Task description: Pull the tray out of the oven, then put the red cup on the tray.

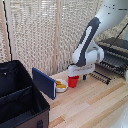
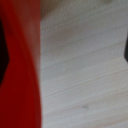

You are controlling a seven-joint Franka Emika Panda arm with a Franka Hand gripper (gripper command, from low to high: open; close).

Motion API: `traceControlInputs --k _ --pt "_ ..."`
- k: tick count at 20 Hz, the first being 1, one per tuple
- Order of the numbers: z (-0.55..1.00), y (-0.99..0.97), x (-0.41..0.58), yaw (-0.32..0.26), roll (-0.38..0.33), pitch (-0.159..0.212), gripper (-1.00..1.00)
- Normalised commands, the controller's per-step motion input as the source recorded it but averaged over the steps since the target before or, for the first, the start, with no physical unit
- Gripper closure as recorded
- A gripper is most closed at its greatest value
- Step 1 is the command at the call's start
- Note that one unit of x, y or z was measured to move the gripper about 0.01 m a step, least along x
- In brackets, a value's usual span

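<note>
Currently the red cup [image 1: 73, 82] is being met from above by the gripper [image 1: 75, 76] of the white arm [image 1: 87, 42], at the middle of the light wooden table [image 1: 95, 102]. The fingers are not clenched on the cup but merely lowered around it. In the wrist view the red cup [image 2: 22, 65] is being shown very close and blurred, filling one side of the picture, with bare wood grain beside it. A white bowl of yellow food [image 1: 60, 85] is being kept just beside the cup, toward the exterior view's left, and a blue panel [image 1: 44, 82] is being leaned next to that bowl. A large black case [image 1: 19, 97] is being left open at the exterior view's left. At the far right of the exterior view the oven [image 1: 119, 46] is being seen with the tray [image 1: 111, 62] drawn out in front of it.
</note>
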Motion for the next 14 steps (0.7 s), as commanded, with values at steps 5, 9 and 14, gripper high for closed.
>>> traceControlInputs --k 5,9,14 --pt "0.0 0.06 0.115 -0.063 0.0 -0.002 1.0" --pt "0.0 0.13 0.149 -0.182 0.0 -0.006 1.0" --pt "0.05 0.09 0.103 -0.235 0.0 -0.03 1.0"
